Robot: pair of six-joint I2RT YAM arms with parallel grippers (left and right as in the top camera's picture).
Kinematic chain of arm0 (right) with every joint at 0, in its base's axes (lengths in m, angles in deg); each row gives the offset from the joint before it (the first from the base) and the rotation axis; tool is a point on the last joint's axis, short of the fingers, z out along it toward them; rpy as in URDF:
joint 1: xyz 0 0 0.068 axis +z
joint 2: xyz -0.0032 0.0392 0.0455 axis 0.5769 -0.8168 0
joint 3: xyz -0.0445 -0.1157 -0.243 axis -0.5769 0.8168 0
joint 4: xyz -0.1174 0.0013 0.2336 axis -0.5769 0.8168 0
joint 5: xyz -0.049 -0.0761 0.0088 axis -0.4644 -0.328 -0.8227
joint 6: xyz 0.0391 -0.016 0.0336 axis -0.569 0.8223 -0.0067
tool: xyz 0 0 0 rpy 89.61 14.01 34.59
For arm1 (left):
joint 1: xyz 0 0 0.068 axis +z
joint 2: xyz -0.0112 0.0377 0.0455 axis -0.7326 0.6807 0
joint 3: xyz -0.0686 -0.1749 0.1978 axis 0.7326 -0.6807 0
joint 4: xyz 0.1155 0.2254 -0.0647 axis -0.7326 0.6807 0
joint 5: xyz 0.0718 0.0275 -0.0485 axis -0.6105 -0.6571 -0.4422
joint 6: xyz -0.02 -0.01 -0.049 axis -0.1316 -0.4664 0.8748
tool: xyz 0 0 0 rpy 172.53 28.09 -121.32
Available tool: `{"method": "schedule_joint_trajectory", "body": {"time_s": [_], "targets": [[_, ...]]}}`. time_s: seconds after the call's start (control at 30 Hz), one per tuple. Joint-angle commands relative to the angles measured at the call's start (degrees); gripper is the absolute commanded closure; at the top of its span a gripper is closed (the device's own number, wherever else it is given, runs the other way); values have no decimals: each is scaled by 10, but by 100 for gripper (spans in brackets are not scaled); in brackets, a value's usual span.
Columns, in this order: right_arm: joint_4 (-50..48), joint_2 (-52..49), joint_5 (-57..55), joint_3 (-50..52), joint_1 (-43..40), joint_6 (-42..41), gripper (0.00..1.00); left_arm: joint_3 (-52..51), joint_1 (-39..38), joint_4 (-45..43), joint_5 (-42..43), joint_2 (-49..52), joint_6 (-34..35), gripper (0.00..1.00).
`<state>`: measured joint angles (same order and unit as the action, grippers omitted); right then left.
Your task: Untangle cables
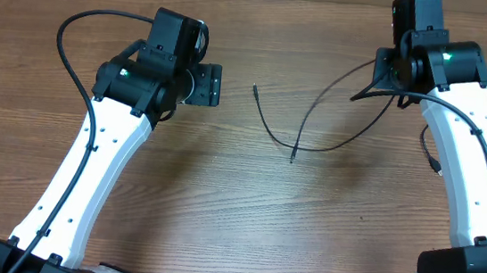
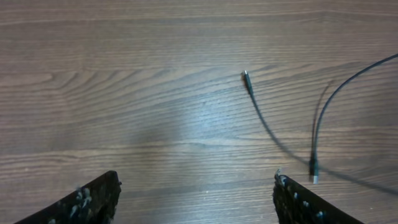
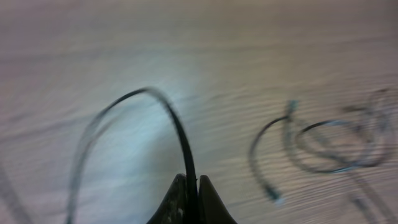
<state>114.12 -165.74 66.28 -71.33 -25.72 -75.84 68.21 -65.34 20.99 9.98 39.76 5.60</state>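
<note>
Bench [image 1: 221, 188]: one, brown wood-grain surface.
Cables [image 1: 267, 125]: thin black flexible cords curving across mid-bench, two plug-tipped ends showing. A looped tangle [image 3: 336, 143] lies further right, blurred, count unclear.
Left pincer [image 2: 196, 186]: black fingers wide apart, empty, over bare wood.
Right pincer [image 3: 191, 186]: together, clamped on one cord [image 3: 182, 137] that arches out from its tips.

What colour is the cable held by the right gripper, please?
The cable is black, clearest in the right wrist view.
</note>
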Motion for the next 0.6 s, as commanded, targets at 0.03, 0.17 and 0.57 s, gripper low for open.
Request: {"method": "schedule_joint_trajectory", "body": {"time_s": [0.03, 0.17, 0.57], "targets": [[-48, 17, -249, -24, -19, -17, 96, 2, 2, 9, -17, -10, 9, 20], [-79, 17, -291, -76, -56, -14, 96, 2, 2, 10, -17, -10, 9, 20], [-34, 16, -63, -156, -251, -48, 96, 2, 2, 10, -17, -10, 9, 19]]}}
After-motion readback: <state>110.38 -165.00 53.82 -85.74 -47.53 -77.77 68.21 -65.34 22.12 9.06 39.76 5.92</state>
